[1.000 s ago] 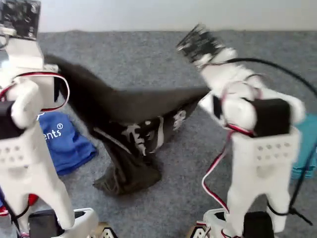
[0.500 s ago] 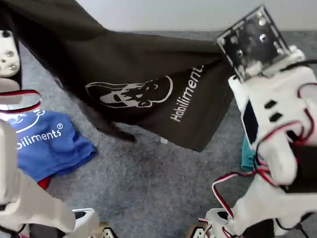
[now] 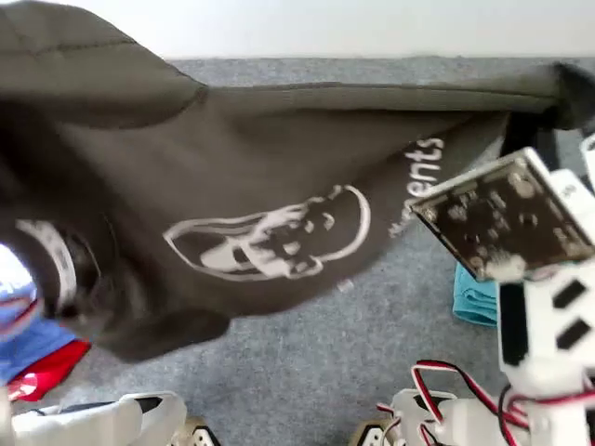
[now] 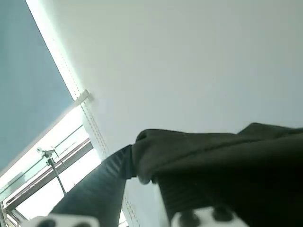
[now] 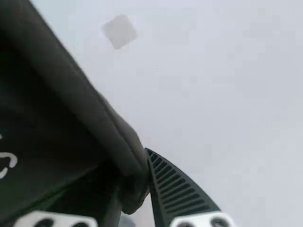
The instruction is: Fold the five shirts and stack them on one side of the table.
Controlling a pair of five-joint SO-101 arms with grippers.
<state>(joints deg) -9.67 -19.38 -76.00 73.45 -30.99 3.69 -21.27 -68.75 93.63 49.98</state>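
Within the last second the dark shirt (image 3: 232, 186) comes up from the desk (image 3: 372, 362). Before, it sags low between the two arms with its lower part heaped on the grey surface; now it is raised high and pulled wide, and none of it seems to lie on the desk. The left hand (image 4: 142, 172) is clenched on one bunched end of the cloth, and the right hand (image 5: 135, 189) is clenched on the other end.

I judge that the shirt is only opened out for now: it must be laid flat before any fold can begin.

Its long axis runs from left to right, along the taut edge at the far side. The cloth falls from that edge toward the near side, lowest at the near left, with the white print turned up to the high view. A teal shirt (image 3: 479, 297) lies at the right, and blue cloth (image 3: 28, 339) and red cloth (image 3: 51, 372) at the near left.
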